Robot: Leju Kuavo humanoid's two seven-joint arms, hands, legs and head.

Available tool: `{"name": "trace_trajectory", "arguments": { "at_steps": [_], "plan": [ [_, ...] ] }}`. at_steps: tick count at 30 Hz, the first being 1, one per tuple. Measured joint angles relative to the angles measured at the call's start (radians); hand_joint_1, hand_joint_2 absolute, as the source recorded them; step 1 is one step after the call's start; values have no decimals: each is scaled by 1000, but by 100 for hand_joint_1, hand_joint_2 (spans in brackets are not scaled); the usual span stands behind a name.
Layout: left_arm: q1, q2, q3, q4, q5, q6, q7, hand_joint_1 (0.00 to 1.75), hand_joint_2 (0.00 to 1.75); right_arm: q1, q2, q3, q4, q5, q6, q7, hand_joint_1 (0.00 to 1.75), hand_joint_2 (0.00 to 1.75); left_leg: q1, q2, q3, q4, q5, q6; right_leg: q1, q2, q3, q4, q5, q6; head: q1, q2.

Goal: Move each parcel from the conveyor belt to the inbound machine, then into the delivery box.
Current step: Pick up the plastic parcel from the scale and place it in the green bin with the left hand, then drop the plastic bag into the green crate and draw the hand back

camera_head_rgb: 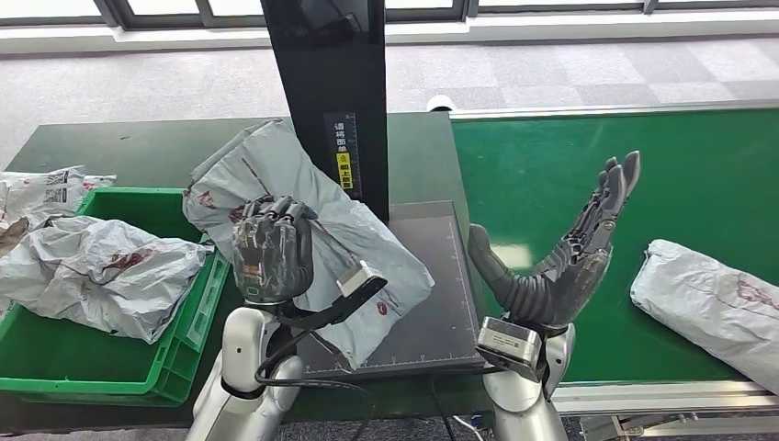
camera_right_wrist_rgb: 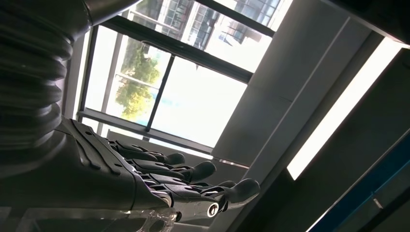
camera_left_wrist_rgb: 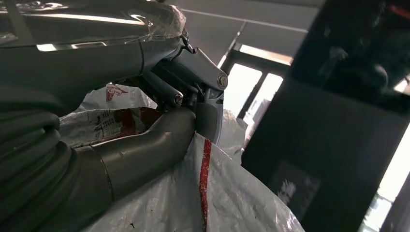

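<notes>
1. The left hand (camera_head_rgb: 273, 250) grips a grey parcel (camera_head_rgb: 303, 230), its dark fingers curled over the crumpled bag; in the left wrist view the thick grey thumb (camera_left_wrist_rgb: 145, 150) presses into the plastic beside a red stripe.
2. That parcel is held in the air partly over the black scanning platform (camera_head_rgb: 441, 294) of the inbound machine, its upper part leaning toward the machine's black upright column (camera_head_rgb: 326, 92). One corner overhangs the platform's near edge.
3. The right hand (camera_head_rgb: 565, 257) is released, holding nothing, fingers stretched upward and apart, thumb spread toward the platform. It hovers over the near left part of the green conveyor belt (camera_head_rgb: 597, 156), just beside the platform's right edge.
4. A 2nd grey parcel (camera_head_rgb: 712, 308) rests on the belt, well apart from the right hand, reaching the belt's silver near rail (camera_head_rgb: 661, 395). Open green belt lies between the hand and this parcel, and beyond both.
5. The green delivery box (camera_head_rgb: 138, 367) sits on the dark tabletop (camera_head_rgb: 110, 147) to the left of the platform, its right wall just beside the left arm. It holds 1 crumpled grey bag (camera_head_rgb: 92, 271), with more grey bags (camera_head_rgb: 46, 193) at its far left rim.
</notes>
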Motion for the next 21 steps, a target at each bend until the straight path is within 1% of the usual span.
{"name": "trace_trajectory", "arguments": {
  "at_steps": [3, 6, 13, 15, 18, 21],
  "plan": [
    [17, -5, 42, -86, 6, 0, -38, 175, 175, 7, -1, -4, -5, 1, 0, 0, 0, 175, 0, 0, 0, 0, 0, 0, 0, 0, 0, 0, 0, 0, 0, 0],
    [21, -14, 82, -139, 14, 0, -72, 175, 175, 15, -2, -9, -17, 5, 0, 0, 0, 175, 0, 0, 0, 0, 0, 0, 0, 0, 0, 0, 0, 0, 0, 0],
    [29, -18, 163, -201, 13, -1, -70, 175, 175, 28, -2, -20, -38, 9, 0, 0, 0, 175, 0, 0, 0, 0, 0, 0, 0, 0, 0, 0, 0, 0, 0, 0],
    [23, -18, 211, -213, 53, -1, -99, 175, 175, 34, -2, -22, -39, 9, 0, 0, 0, 175, 0, 0, 0, 0, 0, 0, 0, 0, 0, 0, 0, 0, 0, 0],
    [-4, -21, 323, -220, 131, -1, -186, 175, 175, 40, -3, -23, -39, 8, 0, 0, 0, 175, 0, 1, 1, 0, 0, -1, 1, 0, 0, 0, 0, 0, 0, 0],
    [-21, -25, 412, -220, 151, -1, -218, 175, 175, 42, -3, -23, -39, 8, 0, 0, 0, 175, 0, 0, 1, 0, 1, -1, 1, 0, 0, 0, 0, 0, 0, 0]
  ]
}}
